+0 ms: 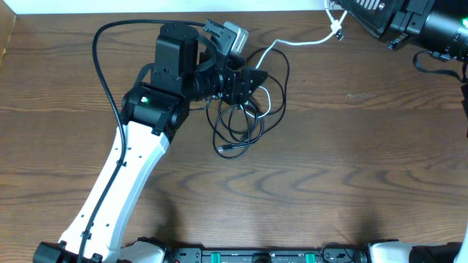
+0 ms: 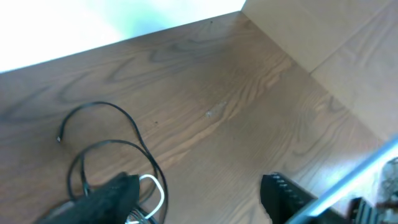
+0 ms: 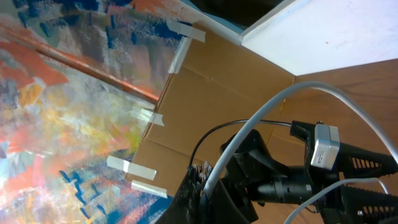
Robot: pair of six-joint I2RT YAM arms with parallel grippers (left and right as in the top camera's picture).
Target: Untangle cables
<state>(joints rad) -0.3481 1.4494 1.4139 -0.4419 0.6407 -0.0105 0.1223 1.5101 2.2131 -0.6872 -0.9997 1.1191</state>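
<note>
Several thin cords [image 1: 241, 124] lie tangled beneath my left gripper [image 2: 199, 186], whose jaws stand apart, empty. They look light, limp and slippery, so I'd pinch the black loop [image 2: 96, 104] ahead.

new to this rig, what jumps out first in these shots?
The white left arm stretches diagonally across the dark wooden table, and the left claw is open right over a knot of looped black cables in the table's upper middle. From that knot a white cable runs up and right to the right claw at the far edge, which appears shut on it.
</note>
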